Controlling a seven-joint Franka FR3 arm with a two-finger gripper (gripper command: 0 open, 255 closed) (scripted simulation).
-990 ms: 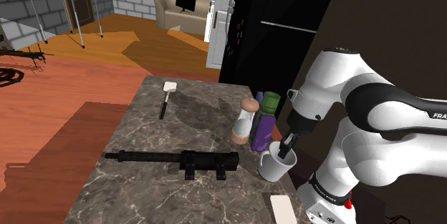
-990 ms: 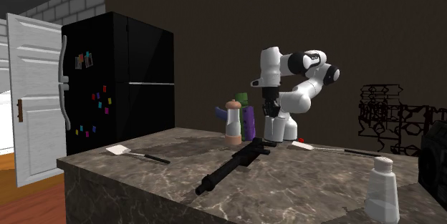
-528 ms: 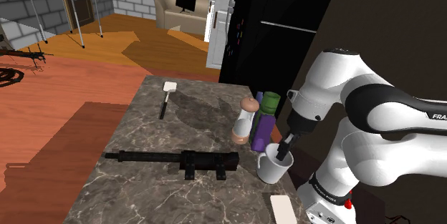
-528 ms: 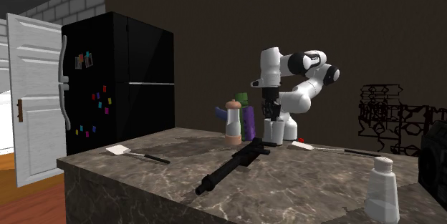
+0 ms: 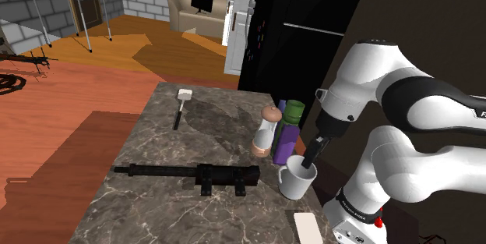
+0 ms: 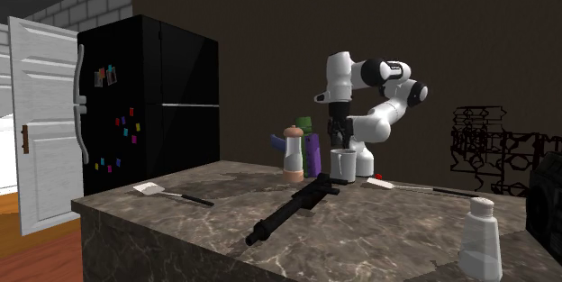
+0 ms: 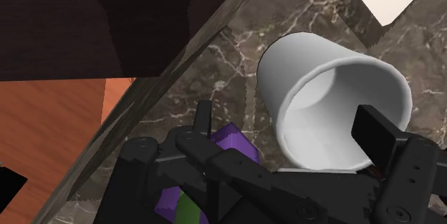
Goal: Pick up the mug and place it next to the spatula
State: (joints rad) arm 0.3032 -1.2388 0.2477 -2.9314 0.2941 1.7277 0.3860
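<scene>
- Shoulder view: a dark marbled counter carries everything; behind it stands a black fridge with small coloured magnets on its door.
- The white arm rises from the stand at the shoulder view's lower right, bends over at the elbow and points its wrist straight down at the mug.
- A long black rifle-like object lies flat across the counter's middle.
- 3 upright containers stand close together beside the arm; a purple bottle with a green cap, a pale grinder with a round brownish top just beside it, and the mug; what the 2 closed ones hold cannot be told.
- The gripper hangs at the mug's mouth with its fingers spread apart and clasping nothing; in the wrist view 1 finger dips inside the rim while the other stands outside, clear of the wall.
- The mug is plain white, upright and empty, with a small handle toward the shoulder view's left; it sits at the counter's edge just in front of the purple bottle; whether its base touches the marble cannot be told.
- The spatula, white blade and dark handle, lies at the counter's far end, well apart from the mug.
</scene>
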